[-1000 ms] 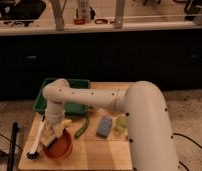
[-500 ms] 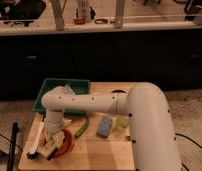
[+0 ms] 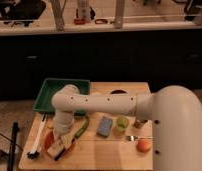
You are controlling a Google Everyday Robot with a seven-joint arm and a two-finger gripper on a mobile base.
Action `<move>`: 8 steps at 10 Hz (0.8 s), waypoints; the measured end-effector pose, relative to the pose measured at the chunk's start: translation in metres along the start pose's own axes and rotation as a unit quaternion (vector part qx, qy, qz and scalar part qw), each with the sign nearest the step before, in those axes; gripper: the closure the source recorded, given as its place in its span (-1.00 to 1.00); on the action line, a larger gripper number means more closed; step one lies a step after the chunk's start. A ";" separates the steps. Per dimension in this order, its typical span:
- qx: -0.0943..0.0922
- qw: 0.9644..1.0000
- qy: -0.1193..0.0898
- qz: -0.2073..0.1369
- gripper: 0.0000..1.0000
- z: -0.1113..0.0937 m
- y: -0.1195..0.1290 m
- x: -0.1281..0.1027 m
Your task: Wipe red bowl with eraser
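Red bowl (image 3: 48, 144) lies under the hand (image 3: 62, 142), which pinches the eraser (image 3: 57, 149).

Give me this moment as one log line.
step: wipe | hand: low over red bowl, table front-left | eraser: in bowl, under hand | green tray: behind bowl

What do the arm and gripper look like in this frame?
Arm: smooth off-white shells. A bulky rounded segment at the right narrows to a tubular link with a row of small dark dots, then a round joint. No cables or markings show. Gripper: pale, blocky, over the red bowl, front-left on the table.
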 end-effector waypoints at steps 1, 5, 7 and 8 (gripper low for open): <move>0.007 1.000 0.005 0.009 1.00 -0.007 -0.001 0.010; 0.015 1.000 0.018 0.016 1.00 -0.023 -0.032 0.035; 0.002 1.000 0.014 0.004 1.00 -0.011 -0.057 0.031; -0.006 1.000 0.009 -0.004 1.00 0.000 -0.070 0.027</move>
